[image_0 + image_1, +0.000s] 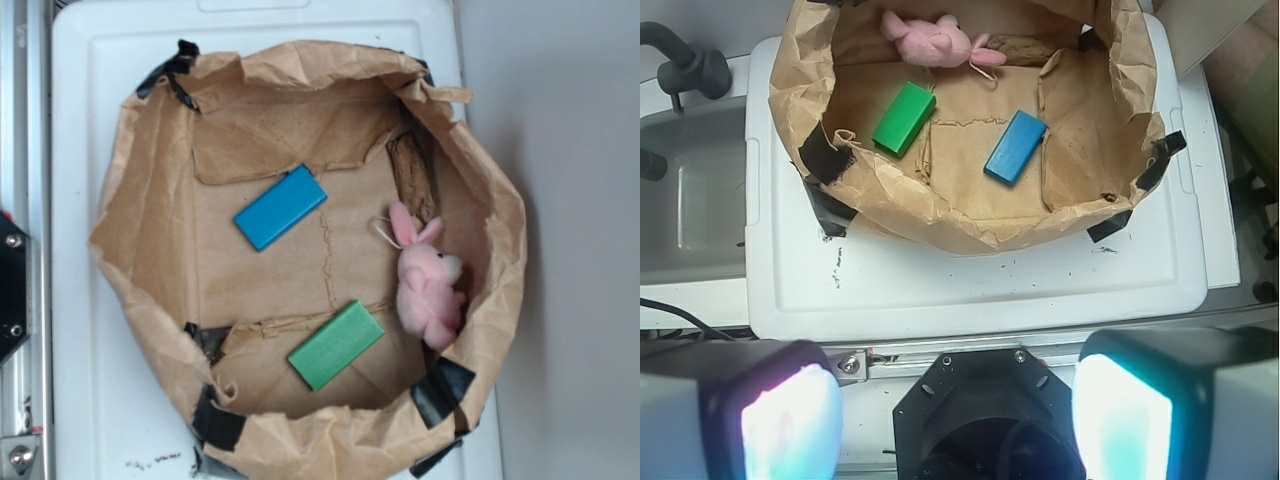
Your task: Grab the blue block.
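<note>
Paper bag (150,250) on a white lid (90,400): one blue block (281,207), one green block (336,344), one pink bunny (428,285).
Blue block lies flat on the bag floor, apart from the green one; gripper (958,420) fingers spread wide, empty, well short of the bag.

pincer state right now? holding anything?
Pincer: open, fingers spread wide, nothing between them. It sits back at the near edge of the white lid, well short of the blue block in the paper bag.
</note>
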Controlling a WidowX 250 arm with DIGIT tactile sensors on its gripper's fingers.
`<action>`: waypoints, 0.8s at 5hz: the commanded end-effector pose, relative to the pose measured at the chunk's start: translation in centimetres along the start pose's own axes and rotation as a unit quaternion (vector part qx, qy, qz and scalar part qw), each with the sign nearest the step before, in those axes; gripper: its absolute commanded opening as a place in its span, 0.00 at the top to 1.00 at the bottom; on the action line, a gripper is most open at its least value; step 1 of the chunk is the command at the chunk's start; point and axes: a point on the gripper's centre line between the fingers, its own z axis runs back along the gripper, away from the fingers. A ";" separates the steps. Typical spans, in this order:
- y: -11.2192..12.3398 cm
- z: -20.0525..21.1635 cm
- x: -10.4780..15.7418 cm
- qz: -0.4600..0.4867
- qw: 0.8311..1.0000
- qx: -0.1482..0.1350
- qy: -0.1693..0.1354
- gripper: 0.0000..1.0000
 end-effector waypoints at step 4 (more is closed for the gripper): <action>1.8 -5.1 4.5 0.065 0.994 0.059 -0.061 0.00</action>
